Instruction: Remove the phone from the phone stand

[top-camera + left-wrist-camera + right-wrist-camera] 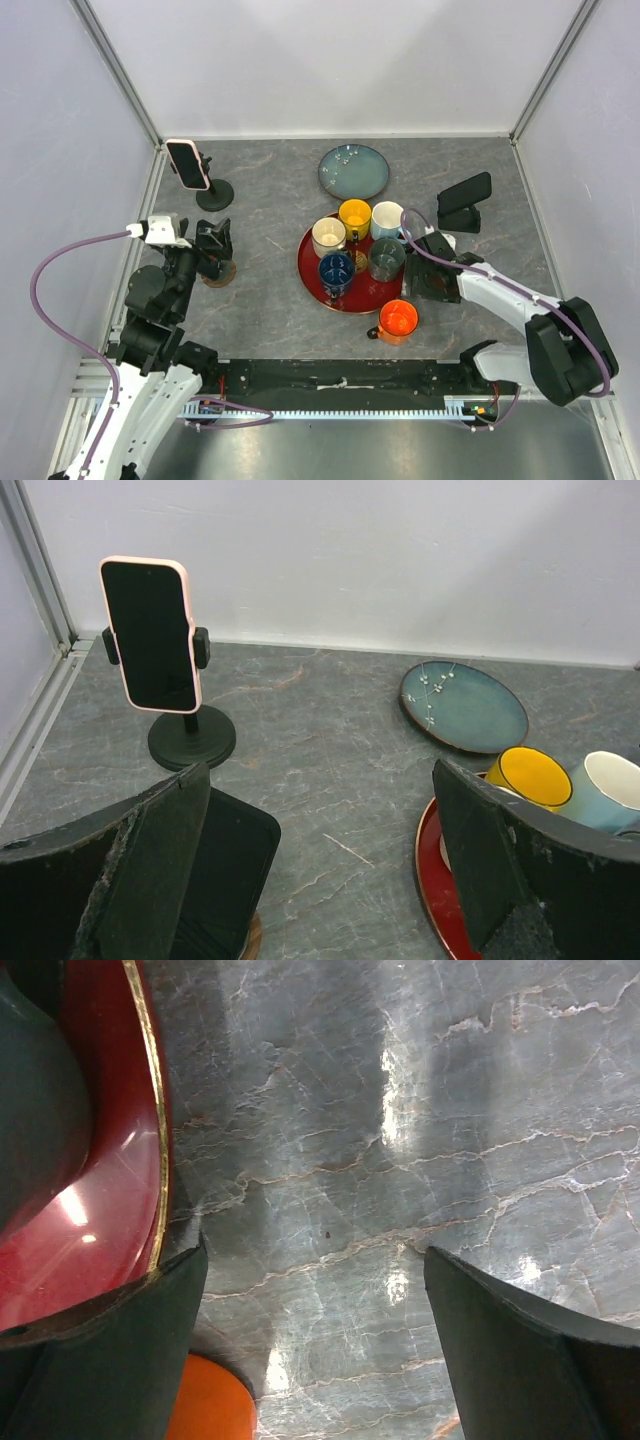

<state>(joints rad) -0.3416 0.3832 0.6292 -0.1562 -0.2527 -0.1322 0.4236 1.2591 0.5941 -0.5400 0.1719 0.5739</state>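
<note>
A phone in a pink case (187, 163) (150, 633) stands upright, clamped in a black phone stand (214, 194) (192, 739) at the table's far left corner. My left gripper (213, 248) (320, 770) is open in front of that stand and well short of it, with nothing between its fingers. An empty black folding stand (460, 218) is at the far right. My right gripper (432, 272) (312, 1252) is open low over bare table, just nearer than that stand, and holds nothing.
A red tray (312, 268) (110, 1210) in the middle carries several mugs. An orange mug (398, 318) (205, 1405) sits by its near edge and a blue plate (354, 171) (465, 706) behind it. A dark phone-like slab (225, 865) on a wooden disc (219, 274) lies under the left finger.
</note>
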